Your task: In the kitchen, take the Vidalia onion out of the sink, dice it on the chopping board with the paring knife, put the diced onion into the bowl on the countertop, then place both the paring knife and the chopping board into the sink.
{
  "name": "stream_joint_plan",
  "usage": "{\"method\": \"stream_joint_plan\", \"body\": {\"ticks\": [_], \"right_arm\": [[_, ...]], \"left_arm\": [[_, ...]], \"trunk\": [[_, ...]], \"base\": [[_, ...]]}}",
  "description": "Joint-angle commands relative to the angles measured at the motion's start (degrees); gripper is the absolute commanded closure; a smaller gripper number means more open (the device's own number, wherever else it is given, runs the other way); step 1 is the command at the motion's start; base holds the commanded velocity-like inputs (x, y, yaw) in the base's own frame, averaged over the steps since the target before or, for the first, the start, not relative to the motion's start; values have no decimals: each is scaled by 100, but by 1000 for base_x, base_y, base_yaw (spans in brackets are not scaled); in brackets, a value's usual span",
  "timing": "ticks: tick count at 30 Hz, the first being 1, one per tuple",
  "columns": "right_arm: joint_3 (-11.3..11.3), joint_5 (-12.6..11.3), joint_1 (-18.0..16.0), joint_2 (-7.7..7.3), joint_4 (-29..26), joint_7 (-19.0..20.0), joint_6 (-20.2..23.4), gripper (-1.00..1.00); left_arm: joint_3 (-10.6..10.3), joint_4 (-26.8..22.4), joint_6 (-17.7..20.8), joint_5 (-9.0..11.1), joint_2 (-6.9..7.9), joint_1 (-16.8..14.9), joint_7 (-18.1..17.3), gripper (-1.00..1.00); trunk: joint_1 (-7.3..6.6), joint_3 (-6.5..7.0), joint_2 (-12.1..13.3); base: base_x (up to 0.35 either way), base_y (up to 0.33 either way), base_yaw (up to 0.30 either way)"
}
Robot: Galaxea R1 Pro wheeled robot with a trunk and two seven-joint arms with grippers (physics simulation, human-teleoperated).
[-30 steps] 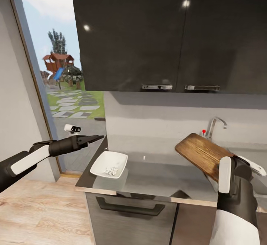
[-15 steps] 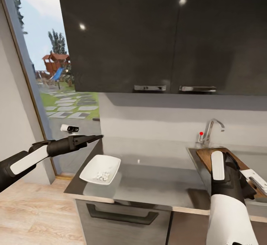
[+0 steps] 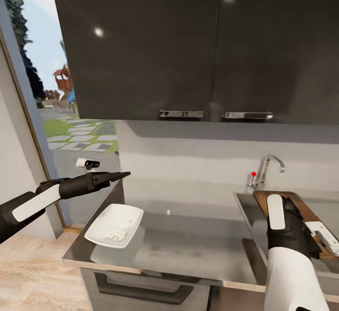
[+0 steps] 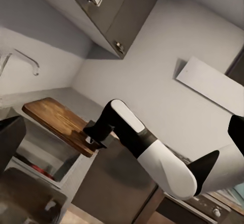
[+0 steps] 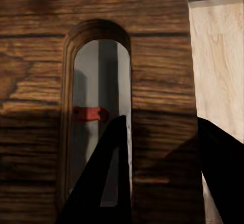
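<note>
Since a second ago the chopping board (image 3: 306, 209) has dropped from mid-air to lie over the sink (image 3: 247, 207), right gripper (image 5: 161, 170) still clamping it. Left gripper (image 3: 120, 175) is wide open beyond the glossy countertop (image 3: 188, 245), above the bowl (image 3: 114, 225).

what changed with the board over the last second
The right gripper lowered the chopping board from a raised tilt over the countertop down across the sink, still gripped. Left arm unchanged; bowl untouched, its shift is camera motion.
</note>
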Motion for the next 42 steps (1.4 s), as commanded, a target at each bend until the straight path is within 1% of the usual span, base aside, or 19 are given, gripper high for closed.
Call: {"method": "stream_joint_plan", "body": {"ticks": [1, 3, 5, 8, 16, 24, 38, 40, 42], "right_arm": [[-7, -110, -3, 6, -10, -14, 47, 100], [-3, -316, -3, 10, -11, -19, 42, 100], [1, -470, -2, 12, -12, -20, 40, 100], [4, -564, -2, 10, -9, -21, 33, 100], [-4, -590, -2, 13, 42, -21, 21, 100], [-4, -589, -2, 13, 66, -13, 13, 100], [-4, -592, -2, 5, 76, -1, 13, 100], [-4, -650, -2, -15, 76, -2, 13, 100], [0, -826, -2, -47, 82, 0, 14, 100]], "left_arm": [[-28, 0, 53, 62, 5, -11, -9, -100], [-29, 0, 55, 68, 8, -11, -10, -100], [-29, 0, 56, 71, 4, -11, -9, -100], [-29, 0, 61, 68, 5, -11, -9, -100], [-29, 0, 103, 55, 1, -11, -9, -100], [-29, 8, 86, 73, 9, -11, -9, -100], [-29, 34, 109, 80, 9, -11, -9, -100], [-29, 49, 109, 81, 8, -11, -9, -100], [-29, 85, 112, 82, 5, -11, -9, -100]], "trunk": [[5, -3, -5], [5, -3, -5], [5, -3, -5], [5, -13, -5], [5, -83, -5], [5, -157, -5], [5, -288, -5], [5, -306, -5], [5, -325, -5]], "base": [[213, -45, 0], [217, -23, 0], [243, -10, 0], [184, -3, 0], [21, 0, 0], [0, -174, 0], [0, -8, 0], [0, 0, 0], [0, 0, 0]]}}
